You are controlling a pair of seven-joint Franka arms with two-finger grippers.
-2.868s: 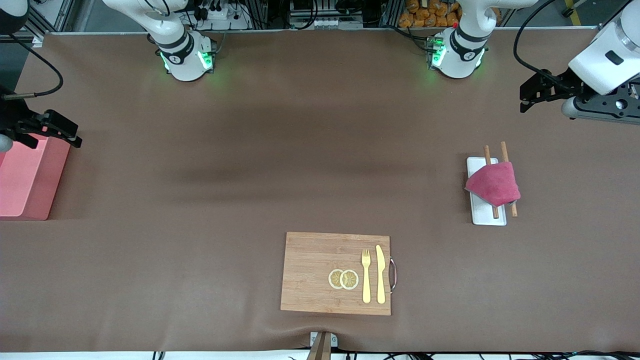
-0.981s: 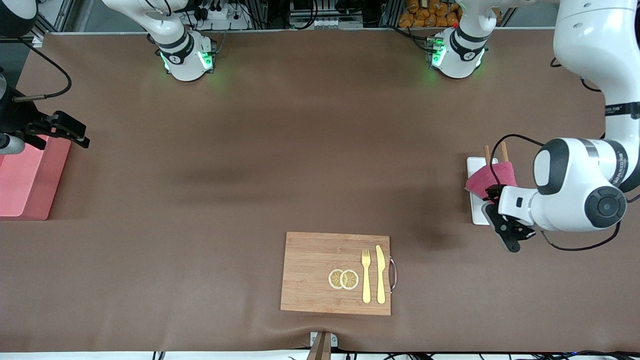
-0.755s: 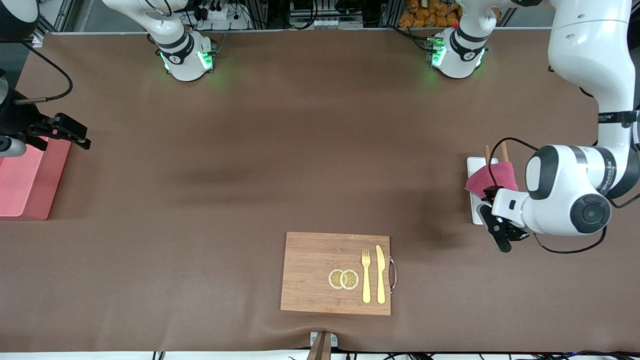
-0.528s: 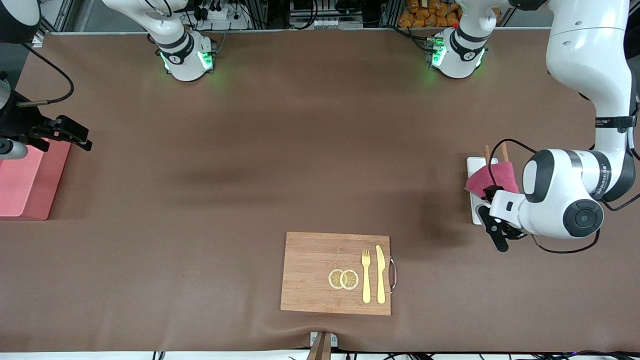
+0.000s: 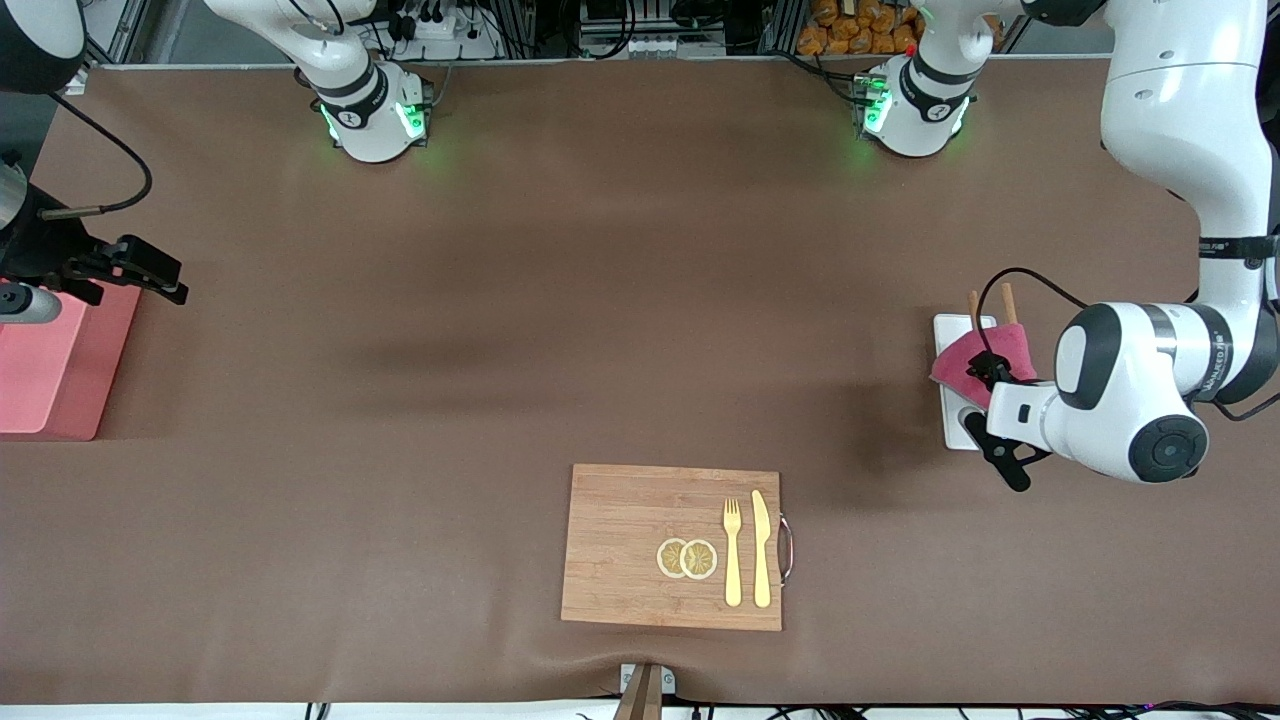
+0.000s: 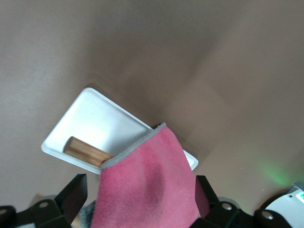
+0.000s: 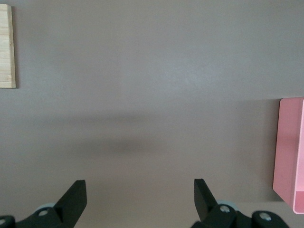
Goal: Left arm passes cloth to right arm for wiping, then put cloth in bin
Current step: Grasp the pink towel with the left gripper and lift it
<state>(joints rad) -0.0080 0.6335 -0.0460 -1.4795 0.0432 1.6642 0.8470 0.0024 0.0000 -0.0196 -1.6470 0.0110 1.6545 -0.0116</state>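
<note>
In the front view the left tool (image 5: 990, 425) hangs low over the white tray (image 5: 950, 335) at the left arm's end of the desk (image 5: 600, 330), its black fingers spread wide on either side of the raspberry-pink cloth (image 5: 962, 362), which lies draped across the tray and the two wooden sticks (image 5: 974, 303) poking out from under it. Whether the fingers touch the cloth cannot be told from here. The right tool (image 5: 125, 270) waits in the air over the edge of the salmon-pink bin (image 5: 50, 370) at the right arm's end of the desk; its fingers show as dark prongs pointing toward the middle of the desk. Nearer the camera, about midway along the desk, lies a wooden cutting board (image 5: 620, 545) carrying two lemon slices (image 5: 687, 558), a yellow fork (image 5: 732, 550) and a yellow knife (image 5: 762, 548). In the left wrist view the left tool (image 6: 137, 199) is wide open with the cloth (image 6: 147, 190) between its fingers, not yet squeezed; the cloth covers one end of the tray (image 6: 90, 123) and all but the tip of a stick (image 6: 88, 151). In the right wrist view the right tool (image 7: 138, 197) is open and holds nothing, bare desk (image 7: 142, 95) below it, with a wall of the bin (image 7: 287, 152) at one edge and a corner of the cutting board (image 7: 6, 47) at another.
</note>
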